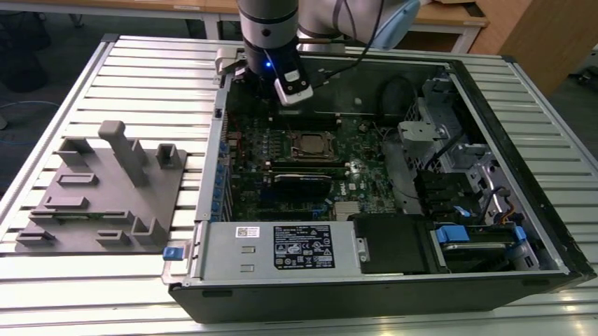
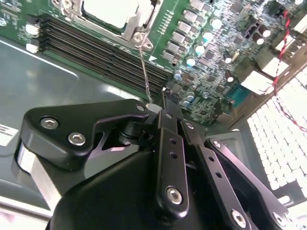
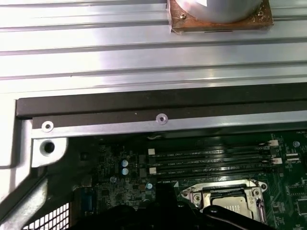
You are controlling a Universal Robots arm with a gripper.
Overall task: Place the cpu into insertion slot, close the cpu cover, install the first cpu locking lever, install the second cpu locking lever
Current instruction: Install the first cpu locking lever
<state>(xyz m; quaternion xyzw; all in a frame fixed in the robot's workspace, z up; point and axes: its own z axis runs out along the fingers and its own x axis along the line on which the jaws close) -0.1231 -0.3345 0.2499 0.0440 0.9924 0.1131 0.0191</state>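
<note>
The cpu (image 2: 108,10) sits in the insertion slot (image 1: 313,147) just ahead of your hand (image 2: 168,98), with the cpu cover (image 2: 139,21) seemingly down over it. A locking lever (image 2: 145,72) reaches back to the hand's tip. The hand is closed. Sweep the lever low and steady, I judge, so it hooks without bending.

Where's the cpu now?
The cpu sits in the insertion slot, mid-board in the exterior view; the second wrist view shows long black slots beside it.
</note>
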